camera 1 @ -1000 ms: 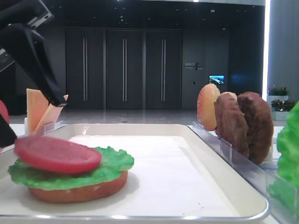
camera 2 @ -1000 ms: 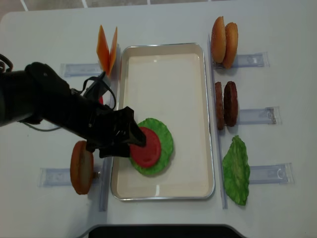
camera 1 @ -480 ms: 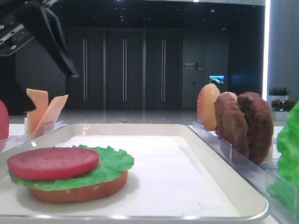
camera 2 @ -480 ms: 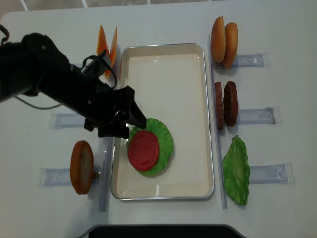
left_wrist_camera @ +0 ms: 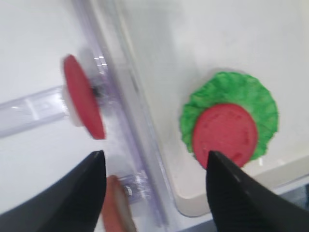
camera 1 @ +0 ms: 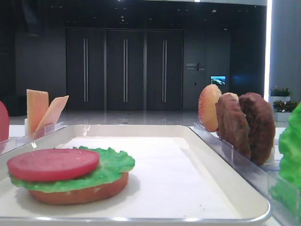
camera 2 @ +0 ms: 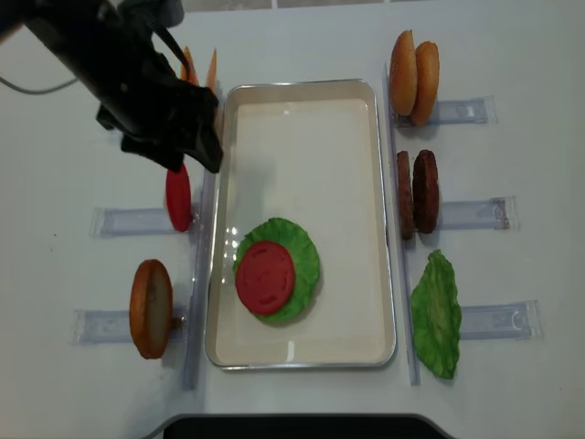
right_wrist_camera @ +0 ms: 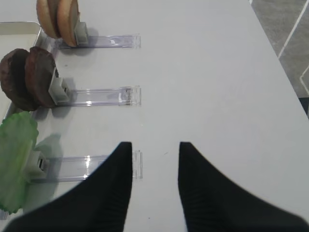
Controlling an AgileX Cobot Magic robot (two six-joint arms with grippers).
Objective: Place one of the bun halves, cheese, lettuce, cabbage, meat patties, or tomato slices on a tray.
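Note:
On the cream tray (camera 2: 302,119) a tomato slice (camera 2: 266,277) lies flat on a ruffled lettuce leaf (camera 2: 308,255), which rests on a bun half (camera 1: 80,193). Nothing touches this stack near the tray's front left. My left gripper (camera 2: 194,157) hangs open and empty above the tray's left rim, up and left of the stack. In the left wrist view its fingers (left_wrist_camera: 154,162) straddle the rim, with the tomato slice (left_wrist_camera: 224,133) to the right. My right gripper (right_wrist_camera: 154,147) is open and empty over the table, right of the racks.
Left of the tray, clear racks hold an upright tomato slice (camera 2: 178,197), a bun half (camera 2: 151,308) and cheese slices (camera 1: 37,110). The right-hand racks hold two bun halves (camera 2: 414,76), two meat patties (camera 2: 416,190) and a lettuce leaf (camera 2: 437,315).
My left gripper has let go of the tomato slice, now lying on the lettuce. It has risen and drawn back toward the far left, out of the low view.

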